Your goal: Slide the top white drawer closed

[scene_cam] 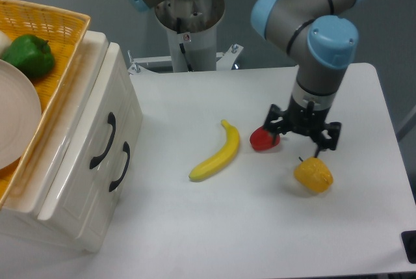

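the black two-finger gripper (303, 136) hangs over the white tabletop (214, 220), well apart from the cabinet, with its fingers (275, 123) spread wide and holding nothing. one finger sits in front of the small red bell pepper (262, 139); the other is above the yellow bell pepper (313, 174). whether either finger touches a pepper cannot be told. a yellow banana (217, 153) lies left of them. the glossy white plastic top drawer with its curved black handle (103, 140) sits flush in the white cabinet at the left edge, level with the lower drawer front (121, 166). a woven yellow basket (60, 28) on top holds a green pepper (28, 55) and a white plate (14, 119).
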### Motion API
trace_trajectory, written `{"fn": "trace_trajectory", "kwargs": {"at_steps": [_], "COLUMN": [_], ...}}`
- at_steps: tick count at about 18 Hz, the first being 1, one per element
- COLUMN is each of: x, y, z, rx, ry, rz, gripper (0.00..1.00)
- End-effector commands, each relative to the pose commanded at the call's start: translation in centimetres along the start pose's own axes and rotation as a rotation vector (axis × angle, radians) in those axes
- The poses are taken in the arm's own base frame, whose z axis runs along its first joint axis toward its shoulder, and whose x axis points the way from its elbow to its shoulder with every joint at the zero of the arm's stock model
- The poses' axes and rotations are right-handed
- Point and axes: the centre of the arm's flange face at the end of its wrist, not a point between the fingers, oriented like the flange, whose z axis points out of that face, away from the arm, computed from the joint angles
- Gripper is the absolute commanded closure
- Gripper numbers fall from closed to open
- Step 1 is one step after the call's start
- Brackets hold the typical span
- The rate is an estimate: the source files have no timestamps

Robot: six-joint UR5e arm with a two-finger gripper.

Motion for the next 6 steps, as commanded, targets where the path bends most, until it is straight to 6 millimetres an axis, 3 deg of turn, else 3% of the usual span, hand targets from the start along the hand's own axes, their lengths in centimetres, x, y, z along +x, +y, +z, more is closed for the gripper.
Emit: {"fn": "trace_trajectory", "kwargs": {"at_steps": [3,6], "x": [-1.7,-3.2], "y": [0.5,0.9], "z": [2.6,3.6], "rx": [-0.011,-0.019], "ry": [0.027,0.029], "rz": [0.188,0.241], "gripper": [0.0,0.0]}}
